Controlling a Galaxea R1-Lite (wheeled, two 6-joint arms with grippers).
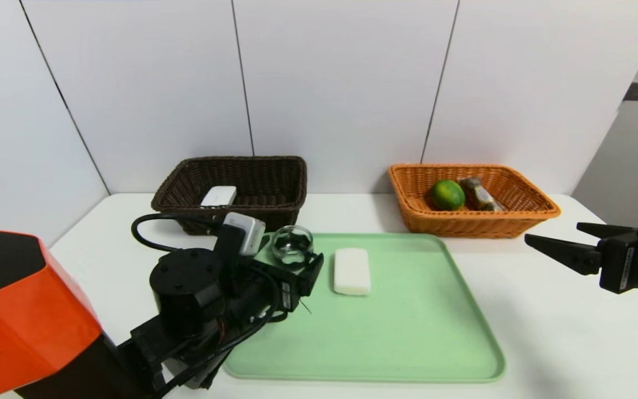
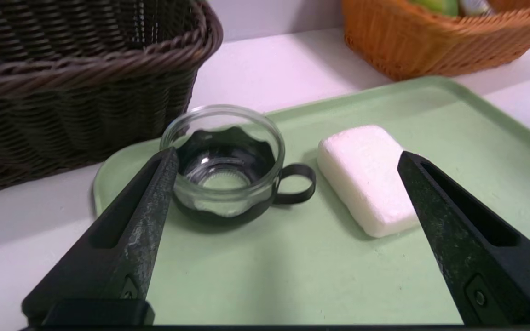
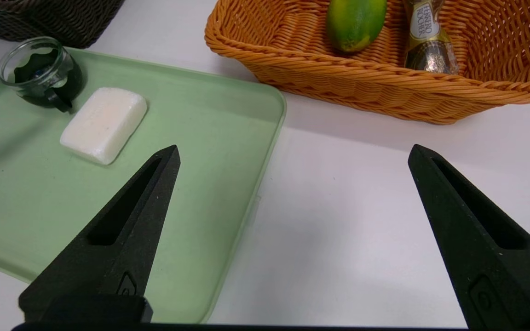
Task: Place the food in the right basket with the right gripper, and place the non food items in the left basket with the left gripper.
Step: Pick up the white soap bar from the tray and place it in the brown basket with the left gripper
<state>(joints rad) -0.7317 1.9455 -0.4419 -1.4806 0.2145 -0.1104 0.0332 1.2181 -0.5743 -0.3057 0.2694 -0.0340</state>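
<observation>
Head view: white case (image 1: 219,195) lies in the dk brown basket (image 1: 230,218), back of the desk (image 1: 360,213) on the L side. Lime (image 1: 447,195) & choc pack (image 1: 479,195) are side by side in the orange basket (image 1: 474,226), back R. Green tray (image 1: 407,332) is in front of both, w/ the glass cup (image 1: 292,246) near its back L corner & the white bar (image 1: 352,271) just beside the cup, toward my R. I've got my L gripper (image 1: 297,260) low over the tray's L part, at the cup. My R gripper (image 1: 552,233) hangs over the desk, R of the tray, well apart from cup & bar.

L wrist view: my jaws are open wide, nothing gripped. Cup stands upright on the tray, in the gap betw. the tips as seen from here; one finger overlaps its rim, but I can't tell if they touch. Its black handle points toward the bar. Bar lies flat, partly covered by my other finger. Dk brown basket is right by the tray's corner, near the cup.

R wrist view: these jaws are wide open too & hold nothing; only desk & the tray's edge show betw. them. Choc pack's label reads Ferrero Rocher. One black tip of my L gripper shows near the cup.
</observation>
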